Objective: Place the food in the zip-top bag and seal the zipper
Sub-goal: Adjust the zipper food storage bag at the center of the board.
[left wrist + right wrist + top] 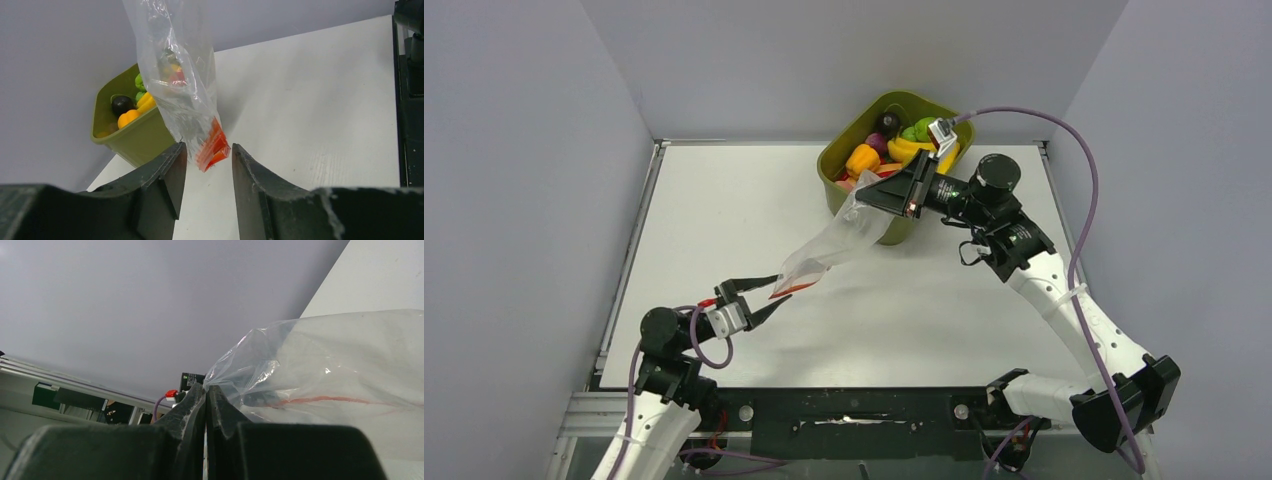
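Overhead, the clear bag point(839, 240) hangs in a slant above the table point(924, 320), stretched between the two arms. Its upper end is at the near rim of the green tub point(832, 165) and its lower end points toward the left arm.

The right gripper point(866, 196) has the upper end. In its wrist view the two fingers point(192, 405) are pressed flat together with the crinkled film pinched at their tips, and a thin red line runs along the plastic just beside them.

The left gripper point(780, 290) stands partly open, its jaws on either side of the bag's lower corner. That is where the orange-red zipper point(214, 150) is bunched up. From the left wrist, bare table shows between the corner and each finger point(167, 182), so this gripper is holding nothing.

The toy food point(864, 158) lies heaped in the tub at the far edge of the table: an orange pepper, yellow pieces, green ones and something dark. Blurred red and yellow patches show through the upper part of the bag (whether they are pieces inside it or the tub's contents behind the film, I cannot tell).
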Tool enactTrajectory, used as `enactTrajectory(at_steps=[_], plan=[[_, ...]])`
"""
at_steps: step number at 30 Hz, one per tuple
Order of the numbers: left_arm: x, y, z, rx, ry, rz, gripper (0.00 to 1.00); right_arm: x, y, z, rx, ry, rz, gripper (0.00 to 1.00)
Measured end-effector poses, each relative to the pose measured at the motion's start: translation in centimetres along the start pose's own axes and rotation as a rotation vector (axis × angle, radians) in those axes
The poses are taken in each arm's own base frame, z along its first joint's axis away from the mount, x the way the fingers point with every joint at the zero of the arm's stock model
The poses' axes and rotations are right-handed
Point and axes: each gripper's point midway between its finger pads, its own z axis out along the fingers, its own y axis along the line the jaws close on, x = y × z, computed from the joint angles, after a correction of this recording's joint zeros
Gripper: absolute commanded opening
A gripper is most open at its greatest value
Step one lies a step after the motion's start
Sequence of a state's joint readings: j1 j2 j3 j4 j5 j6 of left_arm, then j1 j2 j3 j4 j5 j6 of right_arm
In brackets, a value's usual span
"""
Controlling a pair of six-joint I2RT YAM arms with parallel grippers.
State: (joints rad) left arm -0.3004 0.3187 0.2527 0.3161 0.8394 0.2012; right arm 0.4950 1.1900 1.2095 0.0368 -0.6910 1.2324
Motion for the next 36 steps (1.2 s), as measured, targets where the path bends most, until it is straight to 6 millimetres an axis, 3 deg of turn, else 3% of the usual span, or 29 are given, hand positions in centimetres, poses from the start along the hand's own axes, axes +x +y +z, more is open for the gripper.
enactTrajectory(at_steps=[7,13,23,36], plan=[[0.1,0.3,0.1,-0.01,0.002,0.008,0.33,0.6,0.3,0.3,-0.016,0.007,0.004,0.0],[0.1,0.3,-0.1,-0.012,0.007,0.039,0.36,0.7,0.5,0.3,-0.02,0.003,0.003,0.0],[2.6,-0.1,-0.8,-0.009,0.103,0.041,0.38,0.5,0.9,0.1,-0.024,-0.011,-0.004,0.0],[1.8,0.5,0.3,-0.003,0.054,0.012,0.38,0.8,0.9,0.2,-0.029,-0.005,0.013,0.0]])
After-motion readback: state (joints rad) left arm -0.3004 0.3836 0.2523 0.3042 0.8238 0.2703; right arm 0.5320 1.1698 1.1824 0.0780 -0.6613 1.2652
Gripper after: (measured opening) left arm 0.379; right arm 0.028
